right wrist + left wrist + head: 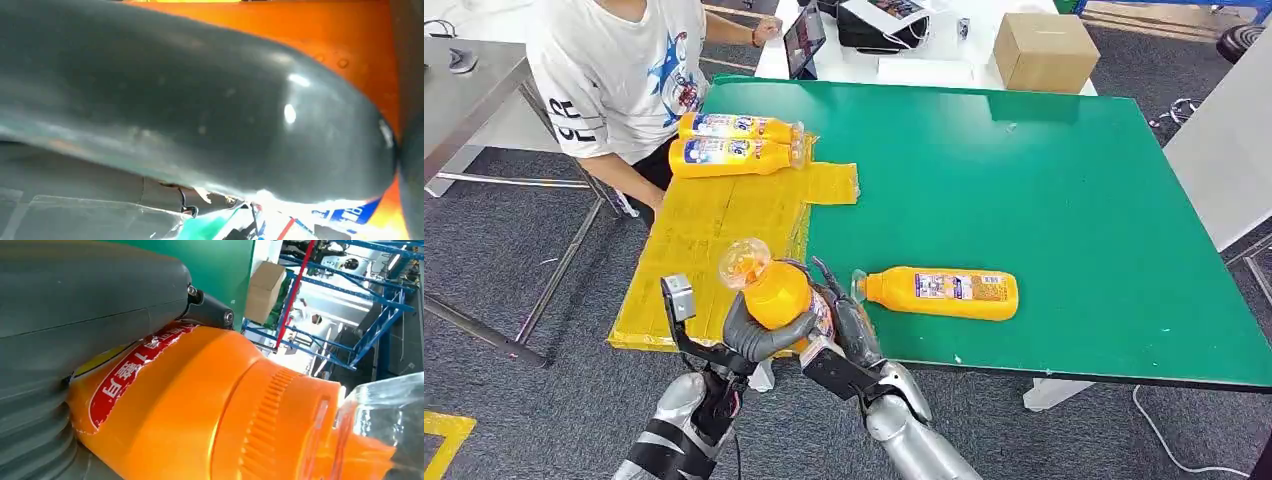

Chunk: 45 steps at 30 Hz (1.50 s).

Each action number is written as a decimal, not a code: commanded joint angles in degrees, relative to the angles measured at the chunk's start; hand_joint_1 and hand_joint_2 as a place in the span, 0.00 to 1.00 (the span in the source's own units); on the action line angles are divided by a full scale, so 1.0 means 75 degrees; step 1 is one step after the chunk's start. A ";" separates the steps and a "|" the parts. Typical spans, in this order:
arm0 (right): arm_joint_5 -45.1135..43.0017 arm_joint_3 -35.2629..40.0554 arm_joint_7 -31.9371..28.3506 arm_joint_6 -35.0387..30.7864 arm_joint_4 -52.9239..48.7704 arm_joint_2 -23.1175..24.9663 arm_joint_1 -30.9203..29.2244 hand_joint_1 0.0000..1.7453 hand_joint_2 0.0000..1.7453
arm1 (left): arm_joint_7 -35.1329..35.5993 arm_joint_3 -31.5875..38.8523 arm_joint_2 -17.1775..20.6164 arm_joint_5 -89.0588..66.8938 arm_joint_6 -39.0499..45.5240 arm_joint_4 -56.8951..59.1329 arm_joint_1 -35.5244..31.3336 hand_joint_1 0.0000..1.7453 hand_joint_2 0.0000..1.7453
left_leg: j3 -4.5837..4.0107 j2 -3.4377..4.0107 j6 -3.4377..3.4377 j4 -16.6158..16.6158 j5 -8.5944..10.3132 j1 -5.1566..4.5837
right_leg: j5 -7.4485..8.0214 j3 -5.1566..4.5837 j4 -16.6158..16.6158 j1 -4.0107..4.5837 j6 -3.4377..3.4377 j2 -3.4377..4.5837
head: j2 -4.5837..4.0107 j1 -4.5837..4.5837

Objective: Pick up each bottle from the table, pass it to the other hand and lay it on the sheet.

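I hold an orange bottle (776, 290) with a clear cap upright over the table's near edge, in my left hand. My left hand (759, 335) wraps its lower body from the left, and the bottle (200, 410) lies against the palm in the left wrist view. My right hand (844, 318) is open beside it on the right. A second bottle (944, 293) lies on its side on the green table (1024, 180), just right of my hands. Two more bottles (739, 127) (734, 156) lie side by side at the far end of the yellow sheet (714, 230).
A person (614, 70) in a white shirt sits at the table's far left corner, close to the sheet's far end. A cardboard box (1044, 50) and a tablet (804, 40) sit on the white table beyond. A metal table (464, 90) stands to the left.
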 commanded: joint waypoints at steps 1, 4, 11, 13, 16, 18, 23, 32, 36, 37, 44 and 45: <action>-0.1997 -0.1029 0.0437 -0.0392 -0.5017 -0.0649 0.0882 0.00 0.00 | -0.2260 0.2068 0.0292 -0.3991 0.5451 0.1273 -0.2289 1.00 1.00 | -0.0040 -0.0052 -0.0015 0.0040 0.0001 0.0016 | -0.0014 -0.0026 0.0038 0.0015 -0.0016 -0.0043 | 0.0000 0.0000; -0.1926 -0.1050 0.0183 -0.0380 -0.4710 -0.0543 0.0922 0.00 0.00 | -0.2301 0.2082 0.0106 -0.4192 0.5494 0.1185 -0.2138 1.00 1.00 | -0.0043 -0.0048 -0.0010 0.0006 0.0022 0.0006 | 0.0000 -0.0012 0.0015 0.0004 -0.0011 -0.0033 | 0.0000 0.0018; -0.1962 -0.1086 -0.0128 -0.0418 -0.4280 -0.0454 0.0846 0.00 0.00 | -0.2317 0.2093 0.0003 -0.4326 0.5572 0.1048 -0.1998 1.00 1.00 | -0.0004 -0.0017 -0.0014 -0.0001 0.0020 0.0009 | 0.0012 0.0007 0.0001 0.0007 -0.0024 -0.0010 | 0.0000 0.0003; -0.1962 -0.1086 -0.0128 -0.0418 -0.4280 -0.0454 0.0846 0.00 0.00 | -0.2317 0.2093 0.0003 -0.4326 0.5572 0.1048 -0.1998 1.00 1.00 | 0.0005 0.0003 -0.0016 0.0001 0.0011 0.0010 | 0.0012 0.0011 0.0003 0.0008 -0.0026 0.0010 | 0.0000 0.0006; -0.1962 -0.1114 -0.0136 -0.0417 -0.4274 -0.0437 0.0832 0.00 0.00 | -0.2303 0.2147 0.0004 -0.4384 0.5554 0.1090 -0.2027 1.00 1.00 | 0.0005 -0.0016 -0.0019 -0.0001 0.0015 0.0007 | 0.0007 0.0012 0.0004 0.0007 -0.0029 -0.0008 | 0.0000 0.0006; -0.1969 -0.1130 -0.0195 -0.0417 -0.4324 -0.0422 0.0841 0.00 0.00 | -0.2323 0.2179 0.0023 -0.4609 0.5646 0.1184 -0.2069 1.00 1.00 | -0.0015 -0.0011 -0.0015 -0.0001 0.0023 0.0004 | 0.0018 -0.0009 0.0002 0.0005 -0.0024 -0.0002 | 0.0000 0.0003; -0.2072 -0.1174 -0.0284 -0.0492 -0.4495 -0.0376 0.0748 0.00 0.00 | -0.2111 0.1585 0.0432 -0.6468 0.6364 0.2371 -0.2522 1.00 1.00 | -0.0005 -0.0009 -0.0017 -0.0004 0.0021 0.0005 | 0.0014 -0.0001 0.0004 0.0005 -0.0027 -0.0001 | 0.0000 0.0006; -0.2235 -0.1109 -0.0222 -0.0216 -0.4159 -0.0405 0.0437 0.00 0.00 | -0.0411 -0.0167 0.1317 -1.0767 0.6660 0.5499 -0.3771 1.00 1.00 | 0.0000 0.0002 -0.0017 -0.0005 0.0021 0.0006 | 0.0018 0.0002 0.0004 0.0005 -0.0027 0.0012 | 0.0000 0.0006; -0.2263 -0.1092 -0.0188 -0.0146 -0.4200 -0.0414 0.0451 0.00 0.00 | -0.0371 -0.0233 0.1428 -1.0992 0.6208 0.5634 -0.3827 1.00 1.00 | -0.0007 0.0012 -0.0016 -0.0002 0.0020 0.0007 | 0.0020 -0.0005 0.0006 0.0007 -0.0027 0.0017 | 0.0000 0.0006; -0.2263 -0.1092 -0.0188 -0.0146 -0.4200 -0.0414 0.0451 0.00 0.00 | -0.0371 -0.0233 0.1428 -1.0992 0.6208 0.5634 -0.3827 1.00 1.00 | 0.0007 0.0015 -0.0021 -0.0001 0.0012 0.0010 | 0.0014 0.0009 0.0006 0.0010 -0.0031 0.0022 | 0.0000 0.0003; -0.2293 -0.1070 -0.0156 -0.0067 -0.4204 -0.0415 0.0453 0.00 0.00 | -0.0345 -0.0163 0.1474 -1.0961 0.5918 0.5668 -0.3869 1.00 1.00 | -0.0003 0.0013 -0.0018 0.0000 0.0016 0.0011 | 0.0017 -0.0001 0.0007 0.0010 -0.0027 0.0018 | 0.0000 0.0003; -0.2293 -0.1070 -0.0156 -0.0067 -0.4204 -0.0415 0.0453 0.00 0.00 | -0.0345 -0.0163 0.1474 -1.0961 0.5918 0.5668 -0.3869 1.00 1.00 | -0.0007 0.0014 -0.0017 0.0001 0.0017 0.0010 | 0.0018 -0.0005 0.0008 0.0009 -0.0026 0.0019 | 0.0000 0.0003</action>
